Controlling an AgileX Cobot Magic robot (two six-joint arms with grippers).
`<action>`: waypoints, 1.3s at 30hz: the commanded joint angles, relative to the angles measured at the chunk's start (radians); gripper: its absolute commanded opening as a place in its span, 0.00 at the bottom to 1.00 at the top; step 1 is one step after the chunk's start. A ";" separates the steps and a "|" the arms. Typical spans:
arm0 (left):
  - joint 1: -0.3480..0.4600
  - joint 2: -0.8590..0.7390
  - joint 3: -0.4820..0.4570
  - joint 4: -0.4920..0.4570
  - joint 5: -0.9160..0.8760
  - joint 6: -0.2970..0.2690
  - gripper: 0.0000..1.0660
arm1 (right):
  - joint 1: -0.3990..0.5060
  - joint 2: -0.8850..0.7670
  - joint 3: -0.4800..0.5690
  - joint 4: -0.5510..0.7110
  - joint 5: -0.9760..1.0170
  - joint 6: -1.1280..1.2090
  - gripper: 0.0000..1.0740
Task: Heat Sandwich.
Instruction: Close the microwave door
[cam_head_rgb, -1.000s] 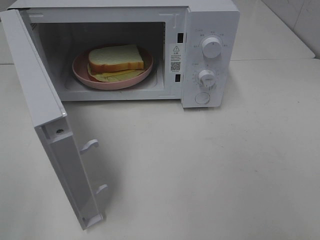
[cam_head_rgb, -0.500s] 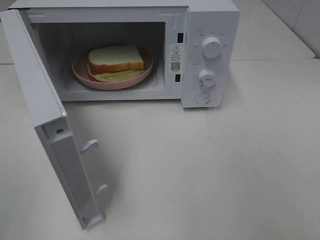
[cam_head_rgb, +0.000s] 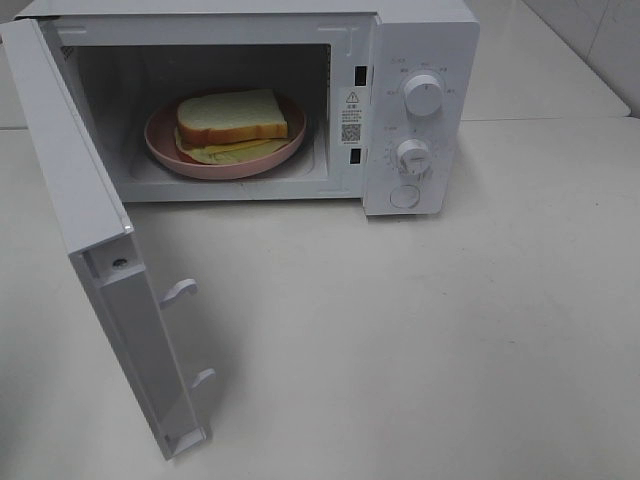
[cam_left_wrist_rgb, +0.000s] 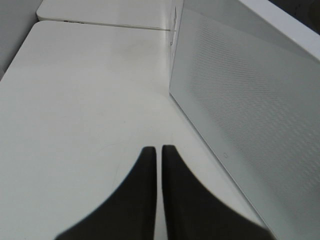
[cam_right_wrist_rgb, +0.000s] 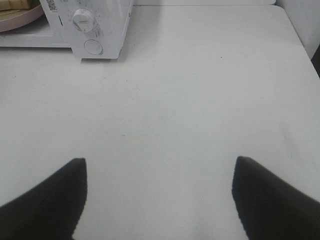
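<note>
1. Exterior high: the sandwich (cam_head_rgb: 232, 118) lies on a pink plate (cam_head_rgb: 235, 170) inside the microwave (cam_head_rgb: 425, 50), whose door (cam_head_rgb: 85, 190) stands open.
2. Left wrist: the left gripper (cam_left_wrist_rgb: 159, 149) is pinched narrow and empty, beside the door.
3. Right wrist: the right gripper (cam_right_wrist_rgb: 160, 161) is spread wide and empty, above the table (cam_right_wrist_rgb: 200, 90).

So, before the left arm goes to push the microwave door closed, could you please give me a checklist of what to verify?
1. Sandwich on the pink plate inside the microwave: ok.
2. Plate fully behind the front edge of the opening: ok.
3. Door wide open, nothing seen on the table in its swing path: ok.
4. Left gripper shut and empty, near the door's outer face: ok. Contact with the door: cannot tell.
5. Right gripper open, empty, over the table away from the door: ok.
6. Lower knob setting: cannot tell, markings too small.
</note>
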 joint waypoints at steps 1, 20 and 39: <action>0.001 0.057 0.054 0.030 -0.152 0.001 0.00 | -0.004 -0.025 0.002 0.002 -0.011 0.001 0.71; 0.001 0.427 0.328 0.087 -1.124 0.001 0.00 | -0.004 -0.025 0.002 0.002 -0.011 0.001 0.71; 0.000 0.873 0.245 0.332 -1.461 -0.172 0.00 | -0.004 -0.025 0.002 0.002 -0.011 0.001 0.71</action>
